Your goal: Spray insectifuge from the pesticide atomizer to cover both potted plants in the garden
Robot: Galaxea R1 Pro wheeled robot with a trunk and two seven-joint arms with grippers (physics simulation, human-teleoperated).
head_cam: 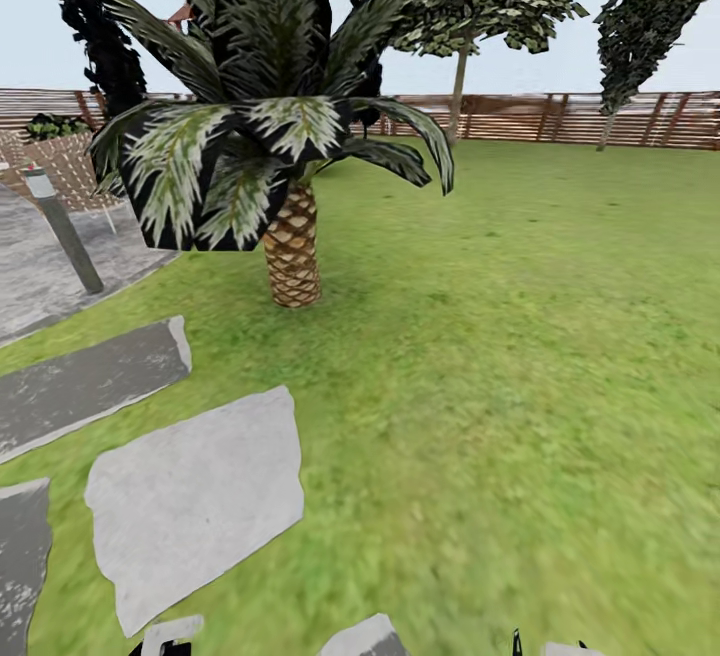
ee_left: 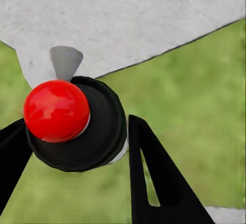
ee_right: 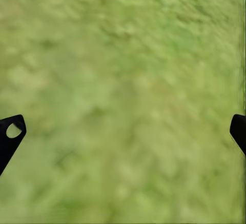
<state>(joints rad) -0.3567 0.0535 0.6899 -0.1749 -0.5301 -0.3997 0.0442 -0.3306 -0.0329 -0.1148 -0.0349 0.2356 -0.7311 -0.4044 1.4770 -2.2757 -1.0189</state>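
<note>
The pesticide atomizer (ee_left: 97,131) appears end-on in the left wrist view: a round black body, a glossy red knob and a small grey nozzle. My left gripper (ee_left: 72,137) is shut on it, one black finger pressed to each side, held above a grey stepping stone (ee_left: 128,19) and grass. My right gripper (ee_right: 123,126) is open over bare lawn, its fingertips (ee_right: 10,131) wide apart with nothing between them. The potted plants are at the far left of the head view.
A short palm (head_cam: 290,256) with a scaly brown trunk stands straight ahead on the lawn. Grey stepping stones (head_cam: 200,496) lie at the lower left. A grey patio (head_cam: 40,276) with a bollard lamp (head_cam: 65,231) and a wicker chair (head_cam: 70,171) lies left. A brown slatted fence (head_cam: 560,118) and trees close the back.
</note>
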